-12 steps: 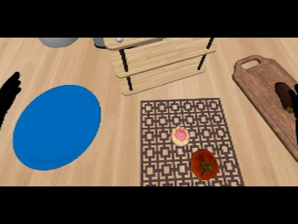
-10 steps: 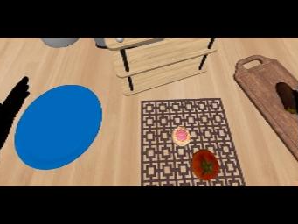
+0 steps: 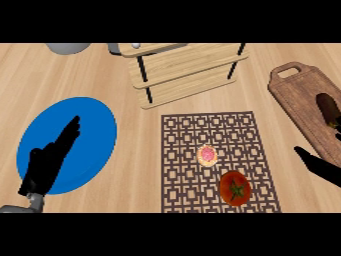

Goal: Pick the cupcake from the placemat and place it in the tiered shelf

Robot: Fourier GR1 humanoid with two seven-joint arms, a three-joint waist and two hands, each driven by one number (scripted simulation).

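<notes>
Cupcake sits upright near the middle of the placemat, untouched; a tomato lies just beside it, toward the near edge. Tiered shelf stands beyond the mat's far end on the tabletop.

Right hand hovers off the mat's right edge, fingers straight, holding nothing. Left hand is over the blue plate, fingers straight, also empty.

Step in hand, as judged: reach for the cupcake. Advice: bring the right hand in from the right and slightly above, and close on the cupcake's sides without nudging the tomato. Lift clear before swinging toward a shelf tier.
</notes>
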